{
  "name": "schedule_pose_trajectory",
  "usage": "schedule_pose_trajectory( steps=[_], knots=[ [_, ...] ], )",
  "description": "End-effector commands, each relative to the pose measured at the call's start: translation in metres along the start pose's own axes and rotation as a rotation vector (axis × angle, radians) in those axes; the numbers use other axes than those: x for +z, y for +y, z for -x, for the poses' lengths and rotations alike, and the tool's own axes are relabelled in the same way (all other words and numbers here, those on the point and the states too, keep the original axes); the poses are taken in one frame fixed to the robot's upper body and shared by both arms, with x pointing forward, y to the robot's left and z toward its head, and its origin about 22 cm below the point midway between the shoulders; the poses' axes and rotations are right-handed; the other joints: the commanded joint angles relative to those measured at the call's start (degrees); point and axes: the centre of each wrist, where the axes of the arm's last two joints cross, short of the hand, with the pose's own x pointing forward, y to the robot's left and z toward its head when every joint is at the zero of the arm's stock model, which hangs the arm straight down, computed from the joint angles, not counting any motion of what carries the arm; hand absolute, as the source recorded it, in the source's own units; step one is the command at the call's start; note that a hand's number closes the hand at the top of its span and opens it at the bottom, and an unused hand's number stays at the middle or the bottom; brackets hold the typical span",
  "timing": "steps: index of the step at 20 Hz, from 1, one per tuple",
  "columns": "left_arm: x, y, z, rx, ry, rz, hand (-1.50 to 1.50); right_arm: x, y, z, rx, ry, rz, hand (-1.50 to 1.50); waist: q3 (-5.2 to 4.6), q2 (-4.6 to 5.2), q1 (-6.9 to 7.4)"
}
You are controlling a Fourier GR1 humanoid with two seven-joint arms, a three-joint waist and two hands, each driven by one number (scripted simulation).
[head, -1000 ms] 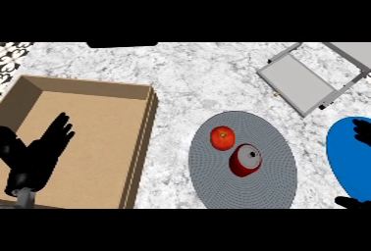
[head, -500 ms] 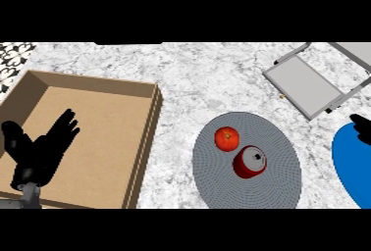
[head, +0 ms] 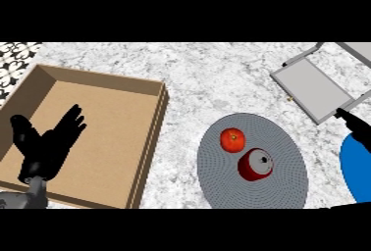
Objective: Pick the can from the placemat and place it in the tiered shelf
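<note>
Can (head: pixel 255 164) on placemat (head: pixel 217 182) looked light, stiff, prob. slick; best gripped round its sides. Left hand (head: pixel 45 149) had fingers apart; right hand (head: pixel 355 126): couldn't tell.

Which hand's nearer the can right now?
Right. Right hand sits up-right of the can, by the tiered shelf; left hand is far left, over the cardboard box.

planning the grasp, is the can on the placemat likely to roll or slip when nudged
Probably rigid: the can keeps a clean round shape. Its curved red side looks smooth, so it may slip or roll if tipped. The placemat looks ribbed, which could curb sliding.
</note>
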Motion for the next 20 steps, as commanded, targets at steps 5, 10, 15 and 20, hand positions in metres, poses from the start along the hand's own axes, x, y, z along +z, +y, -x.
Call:
schedule_pose_trajectory(
  steps=[5,10,15,20],
  knots=[
    [-0.003,-0.017,0.035,0.010,0.084,0.000,0.00,-0.016,0.026,-0.026,0.131,0.105,-0.042,-1.50,-1.17,0.69,-0.17],
    [-0.006,-0.018,0.035,0.016,0.092,-0.003,0.00,-0.027,0.055,-0.015,0.165,0.150,-0.068,-1.50,-1.11,0.60,-1.21],
    [-0.012,-0.008,0.022,0.029,0.082,-0.020,0.00,-0.023,0.070,-0.029,0.214,0.180,-0.035,-1.50,-1.20,0.44,-1.96],
    [-0.002,-0.022,0.038,0.024,0.074,-0.029,0.00,-0.034,0.098,-0.020,0.212,0.187,-0.034,-1.50,-1.09,0.35,-2.11]
  ],
)
